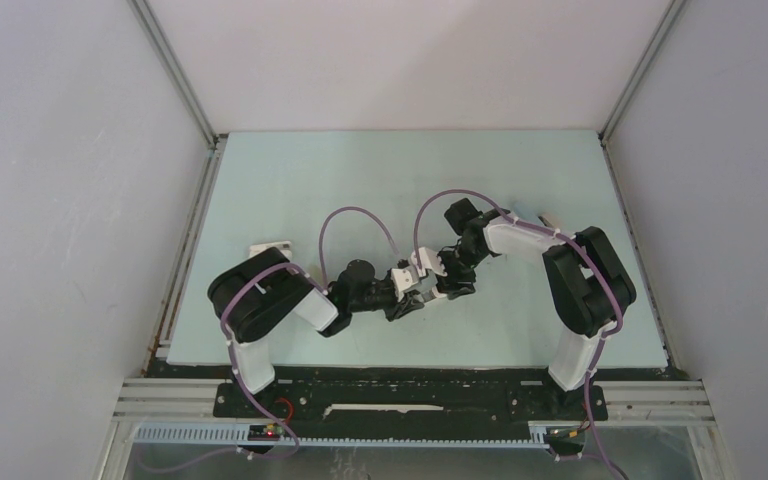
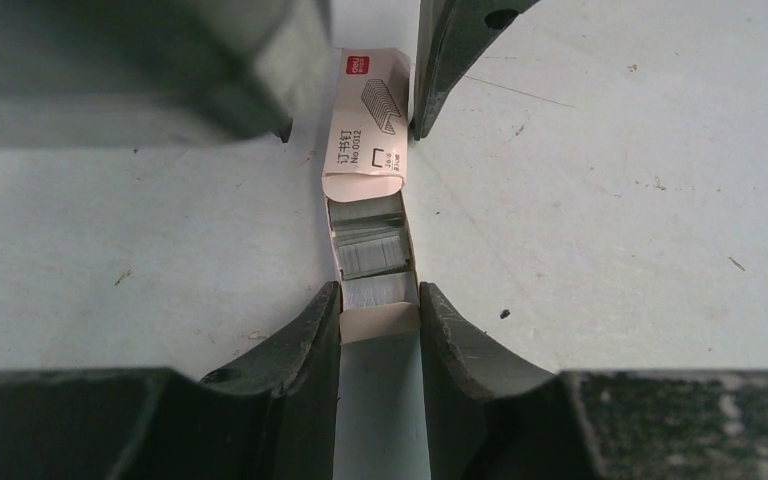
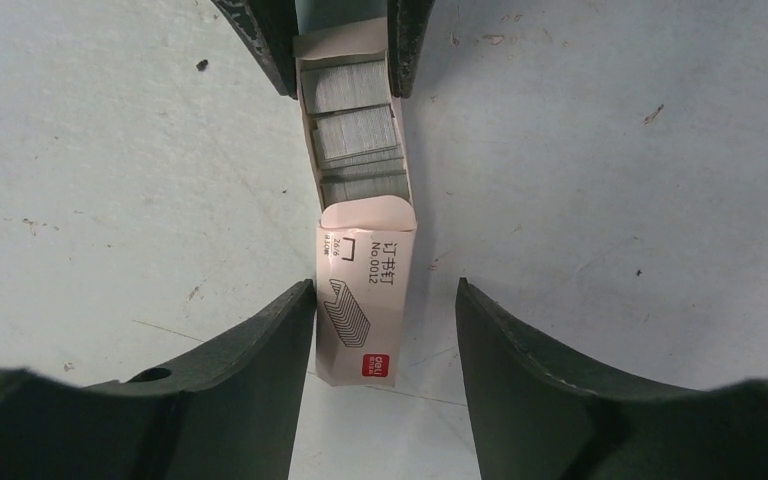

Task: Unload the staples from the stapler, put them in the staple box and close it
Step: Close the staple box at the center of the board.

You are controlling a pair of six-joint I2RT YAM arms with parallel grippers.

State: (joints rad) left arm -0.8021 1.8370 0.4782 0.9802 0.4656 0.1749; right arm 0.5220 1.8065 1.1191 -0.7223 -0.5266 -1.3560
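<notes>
Both arms are folded in toward the middle of the pale, lightly scuffed table (image 1: 360, 180), wrists nose to nose over a small cardboard staple box (image 3: 360, 250) lying flat. It's the matchbox kind: a whitish sleeve (image 3: 360, 310) with a red logo, a drawing of a staple strip and "No.0012" printed on it, with the inner tray (image 2: 380, 322) slid most of the way out. The left gripper (image 2: 380, 290) has its dark, curved, matte fingers (image 2: 295, 345) pinched on the sides of the tray's far end, right up against the cardboard. The right gripper (image 3: 385, 285) is spread around the sleeve end, with one finger (image 3: 260, 350) touching the sleeve's side and the other standing clear of it. The staples (image 3: 355, 130) are in the exposed tray: a few short grey metallic strips, finely ribbed and a bit shiny, lying one after another and slightly crooked.
</notes>
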